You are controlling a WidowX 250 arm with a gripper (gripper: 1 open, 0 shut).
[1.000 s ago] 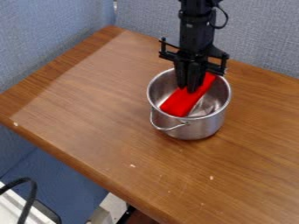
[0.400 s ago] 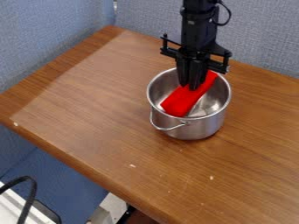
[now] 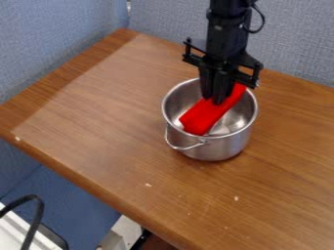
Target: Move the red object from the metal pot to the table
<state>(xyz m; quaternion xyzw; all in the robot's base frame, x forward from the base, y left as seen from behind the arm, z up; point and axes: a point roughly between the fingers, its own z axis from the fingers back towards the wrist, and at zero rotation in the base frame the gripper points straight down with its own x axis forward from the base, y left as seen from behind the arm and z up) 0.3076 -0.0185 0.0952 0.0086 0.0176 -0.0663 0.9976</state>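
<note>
My gripper (image 3: 220,90) hangs straight down over the metal pot (image 3: 209,122), right of centre and a little above the middle of the frame, and its fingers are drawn in narrow around the upper end of the red block (image 3: 209,108). That block is what I am holding: it lies tilted, its long axis running from the pinched end at the upper right, near the pot's far rim, down toward the lower left, where the free end points into the pot. I cannot tell whether that low end touches the pot's floor or hangs just clear of it. This slant is what the next move turns on. Since the block is about as long as the pot is wide, I judge that any sideways travel now would catch the low end against the near wall or the rim and drag the pot along, so it wants lifting straight up until that end clears the rim. The bare table (image 3: 92,107) spreads widely to the left and lower left of the pot, the same way the block's free end points, and that looks the easiest place to set it down. The pot's thin wire handle (image 3: 185,142) sticks out toward the lower left, so I would carry the block high over it.
</note>
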